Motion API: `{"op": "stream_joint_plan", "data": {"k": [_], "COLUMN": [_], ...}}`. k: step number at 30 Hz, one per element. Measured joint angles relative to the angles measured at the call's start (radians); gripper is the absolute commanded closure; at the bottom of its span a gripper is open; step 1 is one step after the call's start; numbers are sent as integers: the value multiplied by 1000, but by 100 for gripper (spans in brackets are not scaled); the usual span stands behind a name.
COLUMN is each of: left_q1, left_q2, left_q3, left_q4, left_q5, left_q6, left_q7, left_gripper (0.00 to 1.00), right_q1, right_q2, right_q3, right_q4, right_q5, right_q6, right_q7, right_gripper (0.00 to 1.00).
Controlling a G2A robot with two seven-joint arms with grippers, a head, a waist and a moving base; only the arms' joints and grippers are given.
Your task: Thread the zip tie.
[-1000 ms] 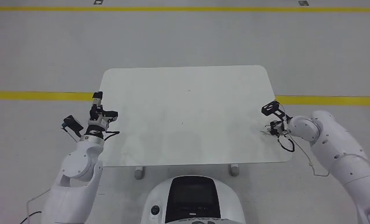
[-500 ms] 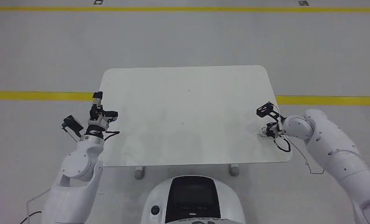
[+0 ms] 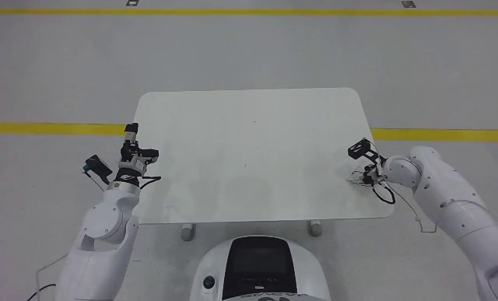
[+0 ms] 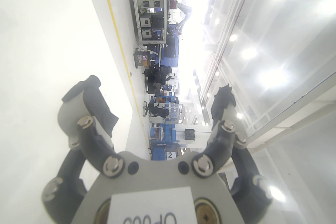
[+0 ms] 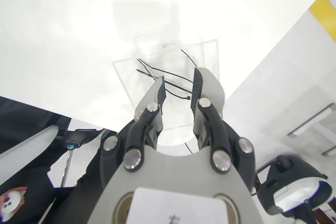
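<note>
White tabletop (image 3: 249, 153) is taking up the middle of my top view, with yellow floor lines (image 3: 62, 128) running behind it. At the table's left edge, the left claw (image 4: 157, 88) is sitting spread wide with nothing between its fingers, pointing off toward the room rather than at the work. Moving right across the table, I am looking at a clear tray (image 5: 207, 57) near the right edge. The zip ties (image 5: 175, 89) are lying in it as a loose black tangle. The right claw (image 5: 178, 78) is hovering over that tray, its fingers parted about halfway and straddling one tie near its head. I judge it is not gripping anything yet. What is worrying me is that the strands are crossing each other, so closing here could pinch two ties at once or drag the whole bundle up. The tray looks light and is sitting close to the edge, so a low, skewed descent could shove it off the table.
</note>
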Motion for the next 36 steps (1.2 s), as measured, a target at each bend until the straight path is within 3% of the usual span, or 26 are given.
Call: {"op": "stream_joint_plan", "data": {"k": [13, 20, 27, 36], "left_q1": [0, 0, 0, 0], "left_q2": [0, 0, 0, 0], "left_q3": [0, 0, 0, 0], "left_q4": [0, 0, 0, 0], "left_q5": [0, 0, 0, 0], "left_q6": [0, 0, 0, 0], "left_q7": [0, 0, 0, 0], "left_gripper": [0, 0, 0, 0], "right_q1": [48, 73, 91, 99], "right_q2": [-12, -22, -28, -27], "right_q3": [-75, -106, -131, -138], "right_q4": [52, 90, 115, 118], "right_q5": [12, 22, 28, 18], "right_q6": [0, 0, 0, 0], "right_q7": [-6, -21, -33, -48], "right_gripper": [80, 78, 89, 77]}}
